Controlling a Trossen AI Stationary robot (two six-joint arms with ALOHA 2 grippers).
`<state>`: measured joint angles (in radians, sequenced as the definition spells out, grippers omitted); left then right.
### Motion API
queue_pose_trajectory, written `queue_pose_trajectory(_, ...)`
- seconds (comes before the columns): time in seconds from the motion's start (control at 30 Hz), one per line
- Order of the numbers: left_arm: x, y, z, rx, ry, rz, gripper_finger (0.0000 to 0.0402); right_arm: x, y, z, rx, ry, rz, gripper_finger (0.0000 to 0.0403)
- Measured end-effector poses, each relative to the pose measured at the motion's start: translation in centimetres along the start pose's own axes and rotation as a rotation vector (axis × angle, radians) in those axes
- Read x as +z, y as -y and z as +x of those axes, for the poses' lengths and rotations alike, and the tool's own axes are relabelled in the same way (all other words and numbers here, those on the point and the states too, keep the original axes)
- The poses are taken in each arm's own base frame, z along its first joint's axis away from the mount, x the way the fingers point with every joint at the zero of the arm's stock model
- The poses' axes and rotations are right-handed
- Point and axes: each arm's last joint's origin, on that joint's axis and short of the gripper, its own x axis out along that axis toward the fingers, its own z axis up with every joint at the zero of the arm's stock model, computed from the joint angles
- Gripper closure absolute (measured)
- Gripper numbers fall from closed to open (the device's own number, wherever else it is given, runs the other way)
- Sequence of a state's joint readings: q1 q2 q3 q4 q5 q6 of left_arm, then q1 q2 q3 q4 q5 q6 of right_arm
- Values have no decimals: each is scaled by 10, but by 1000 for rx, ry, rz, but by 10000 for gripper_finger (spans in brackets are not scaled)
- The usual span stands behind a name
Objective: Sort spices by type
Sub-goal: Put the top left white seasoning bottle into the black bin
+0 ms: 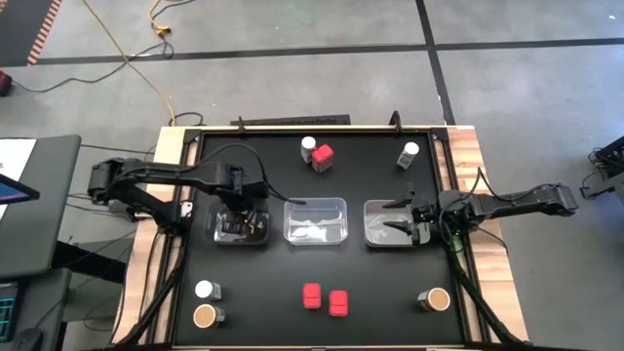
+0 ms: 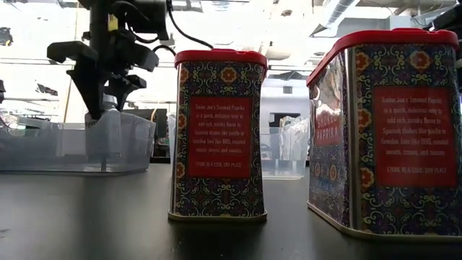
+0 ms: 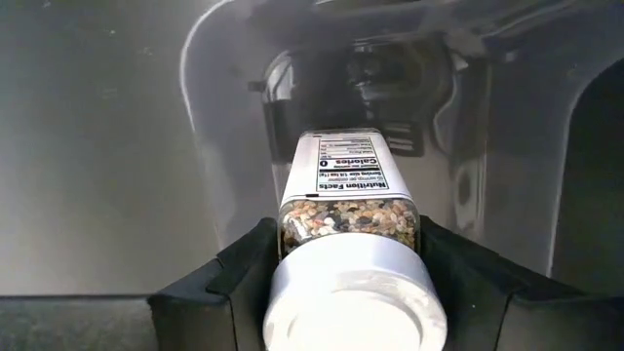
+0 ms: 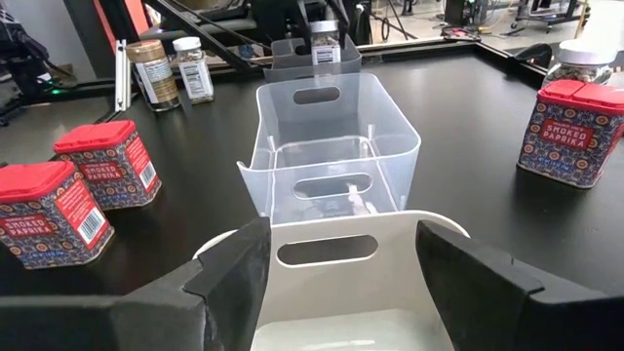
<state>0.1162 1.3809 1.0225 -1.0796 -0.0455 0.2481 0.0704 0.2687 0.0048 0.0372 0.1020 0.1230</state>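
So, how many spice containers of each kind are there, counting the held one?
White-capped jars: 4, one in the left pincer
Tan-topped jars: 2
Red paprika tins: 3
Total: 9

Four cameras are covering one black table [image 1: 292, 273] from above, level and both wrists.
The high camera is looking straight down; the low one is sitting close behind two red-lidded patterned paprika tins [image 2: 218, 133]. Each wrist camera is peering past its own fingers, both sharing the clear rectangular plastic trays [image 4: 331, 146].
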Motion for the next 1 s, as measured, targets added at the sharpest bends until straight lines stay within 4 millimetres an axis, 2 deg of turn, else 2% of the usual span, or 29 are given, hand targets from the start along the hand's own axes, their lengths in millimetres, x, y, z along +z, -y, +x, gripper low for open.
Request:
queue_pose_trajectory(0.33, 10, -3, 16, 7, -50, -4, 194, 0, 0, 0, 0, 0, 0, 117)
queue_pose_trajectory(1.0, 8, -3, 16, 47, -64, -62, 194, 0, 0, 0, 0, 0, 0, 117)
